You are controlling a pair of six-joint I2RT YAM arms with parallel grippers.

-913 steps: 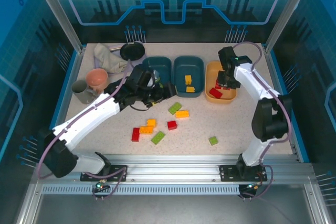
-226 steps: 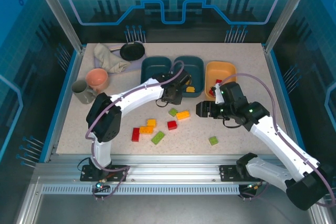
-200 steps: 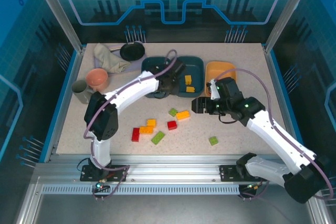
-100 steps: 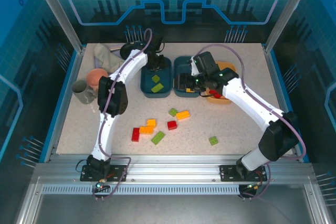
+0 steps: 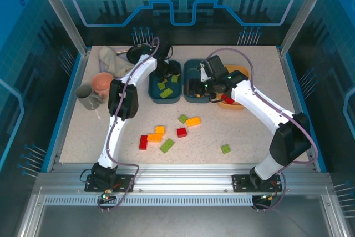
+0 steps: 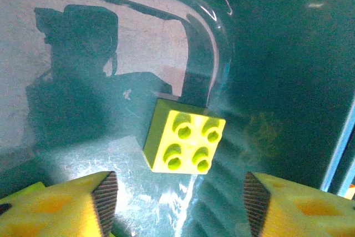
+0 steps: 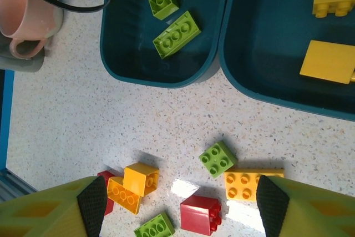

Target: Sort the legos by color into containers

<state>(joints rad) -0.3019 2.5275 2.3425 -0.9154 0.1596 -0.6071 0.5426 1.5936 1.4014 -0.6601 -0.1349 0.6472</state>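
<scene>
left gripper: open over left tub, green brick inside (drop looks done)
right gripper: open, should grab one beside tub

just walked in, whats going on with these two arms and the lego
Two arms are sorting bricks by color into tubs. The left gripper hangs with fingers open over a green brick lying in the left teal tub. The right gripper, also open and empty, is at the middle teal tub, which holds yellow bricks. A red brick lies in the yellow-orange tub. Several loose bricks lie on the table.
</scene>
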